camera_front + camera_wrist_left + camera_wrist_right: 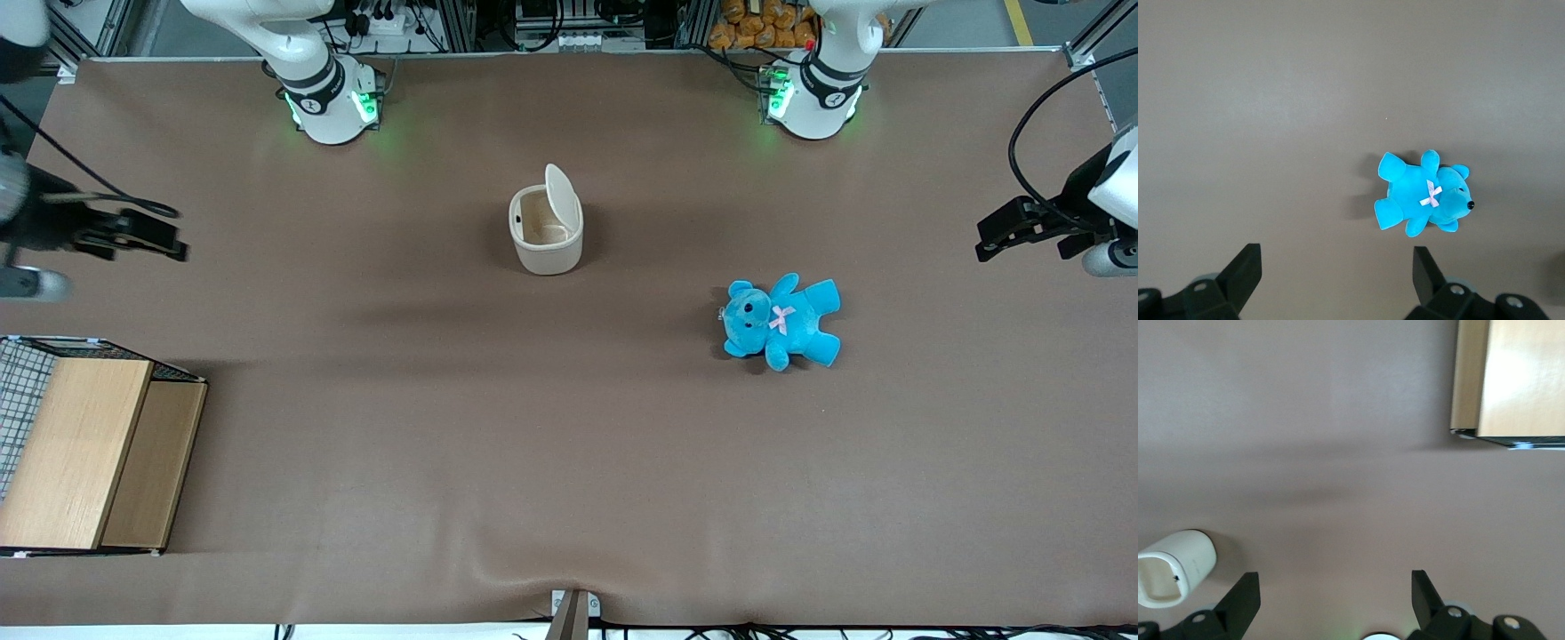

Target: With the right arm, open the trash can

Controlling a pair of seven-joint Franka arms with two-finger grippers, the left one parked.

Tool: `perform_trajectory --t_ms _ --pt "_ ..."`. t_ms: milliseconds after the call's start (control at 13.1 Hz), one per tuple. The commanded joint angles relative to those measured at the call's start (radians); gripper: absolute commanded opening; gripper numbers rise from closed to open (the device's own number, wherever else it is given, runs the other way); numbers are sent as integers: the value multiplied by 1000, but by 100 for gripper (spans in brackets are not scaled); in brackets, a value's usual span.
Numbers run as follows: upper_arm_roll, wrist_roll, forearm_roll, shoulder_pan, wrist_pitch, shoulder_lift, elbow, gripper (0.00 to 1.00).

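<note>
The cream-white trash can (544, 240) stands upright near the middle of the table. Its flat lid (560, 197) is tipped up on its hinge, and the tan inside shows. The right wrist view also takes in the trash can (1175, 567), with its mouth uncovered. My right arm's black gripper (169, 242) hovers above the table toward the working arm's end, well apart from the can. The gripper (1336, 583) is open, with only bare brown table between its fingers.
A blue teddy (781, 320) lies on the table toward the parked arm's end and is seen again as the teddy (1425, 200). A wooden box with wire mesh (89, 453) sits nearer the front camera than my gripper, and the box (1511, 380) is seen from the wrist too.
</note>
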Motion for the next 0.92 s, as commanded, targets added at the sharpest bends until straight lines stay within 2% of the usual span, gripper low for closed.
perform_trajectory --t_ms 0,229,381,610,839 --pt "-44 -40 -11 12 -39 -76 -18 100" --pt "-45 -24 -23 4 -40 -148 -104 100" --pt "-41 33 -55 9 -17 -208 -187 100" --pt "-41 26 -85 12 -12 -194 -163 100" --pt "-42 -8 -85 12 -12 -194 -164 100"
